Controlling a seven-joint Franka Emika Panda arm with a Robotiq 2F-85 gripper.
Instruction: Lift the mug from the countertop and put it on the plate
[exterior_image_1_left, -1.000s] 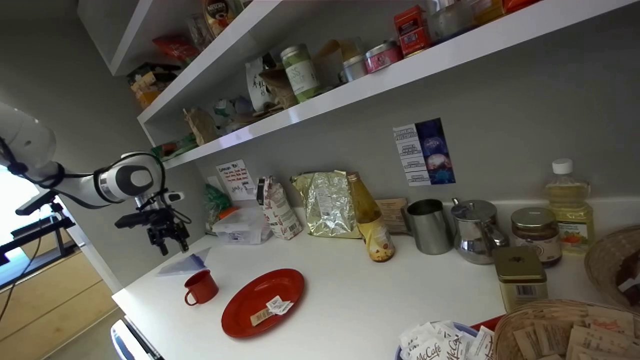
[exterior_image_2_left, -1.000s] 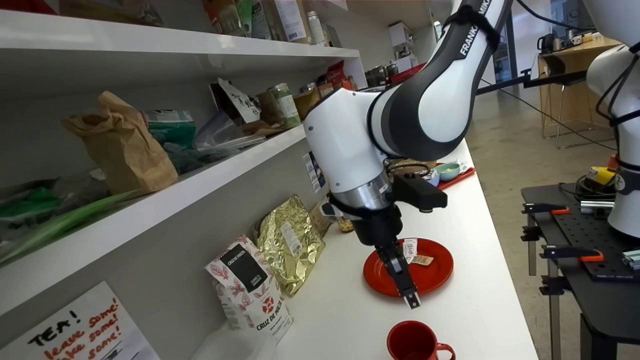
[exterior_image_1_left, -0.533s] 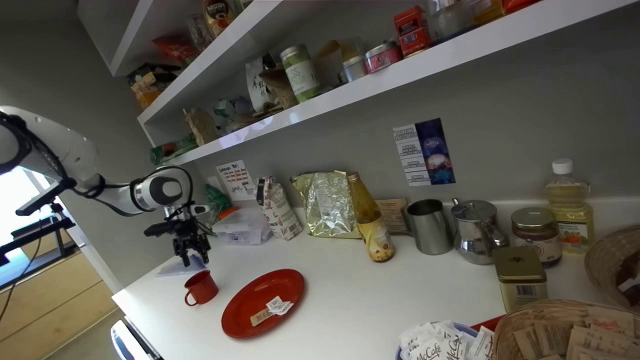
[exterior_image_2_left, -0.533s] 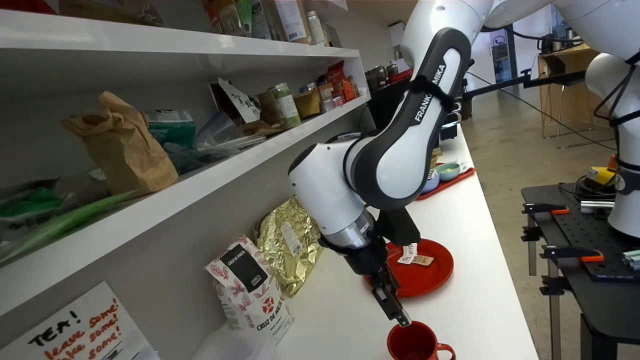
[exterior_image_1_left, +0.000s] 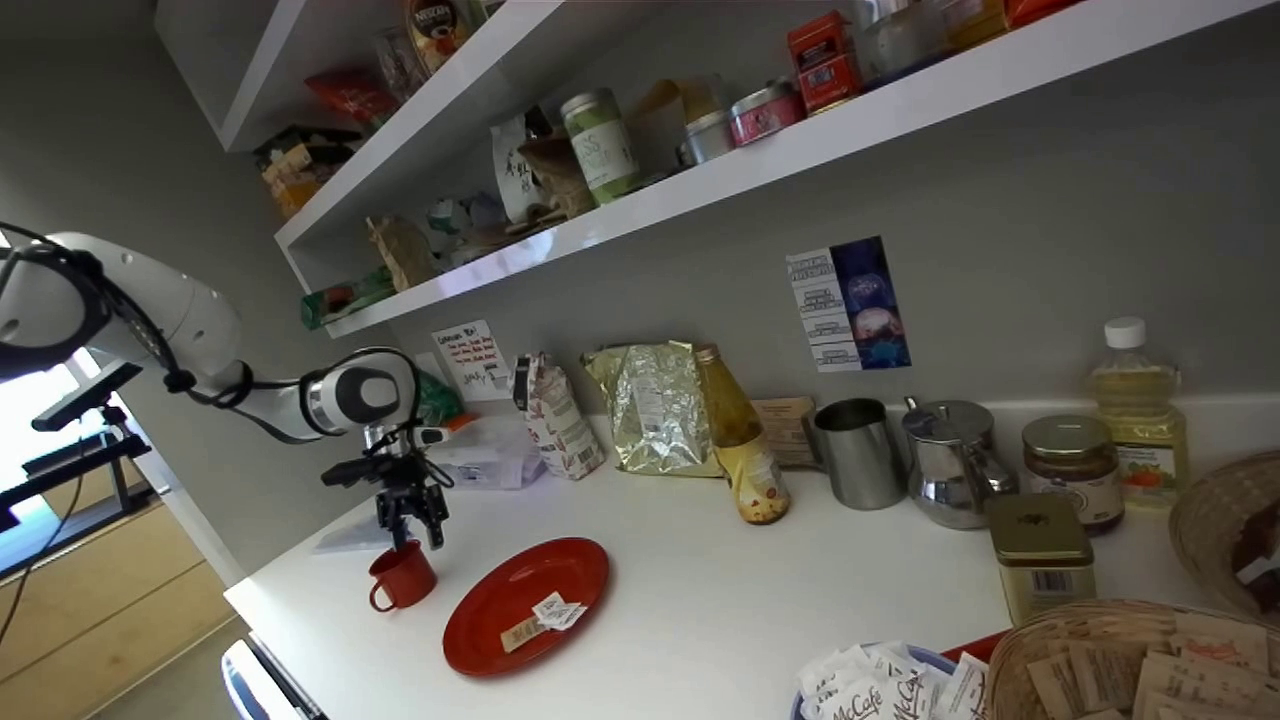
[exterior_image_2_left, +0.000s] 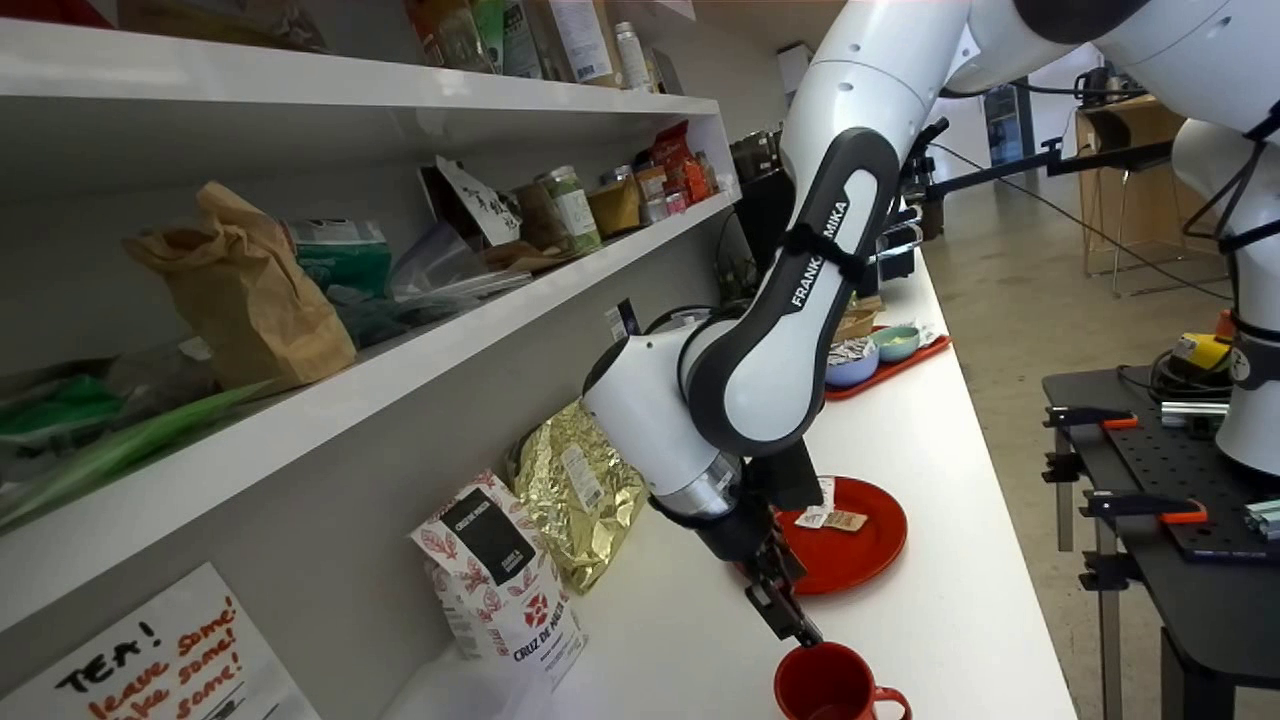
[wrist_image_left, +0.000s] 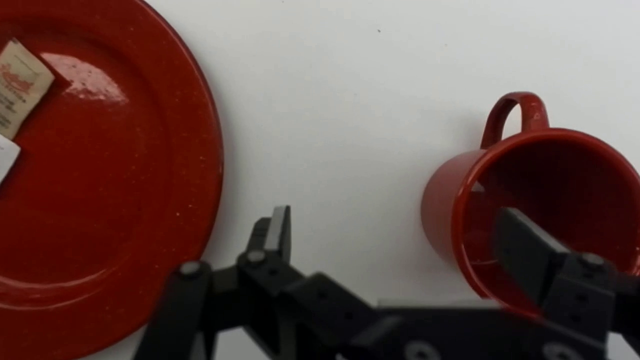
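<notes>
In the wrist view the claw (wrist_image_left: 400, 230) gapes wide, one finger (wrist_image_left: 522, 255) overlapping the mouth of the glossy red mug (wrist_image_left: 442, 200); contact I cannot tell. In an exterior view the mug stands upright toward the left corner of the tabletop (exterior_image_1_left: 720, 600).

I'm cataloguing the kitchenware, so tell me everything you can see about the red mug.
The red mug is glossy, perhaps enamel or ceramic, with an open mouth and one looped handle. It stands upright on the white countertop, apart from the plate. One finger of the open hand overlaps its mouth in the wrist view; contact is unclear.
</notes>
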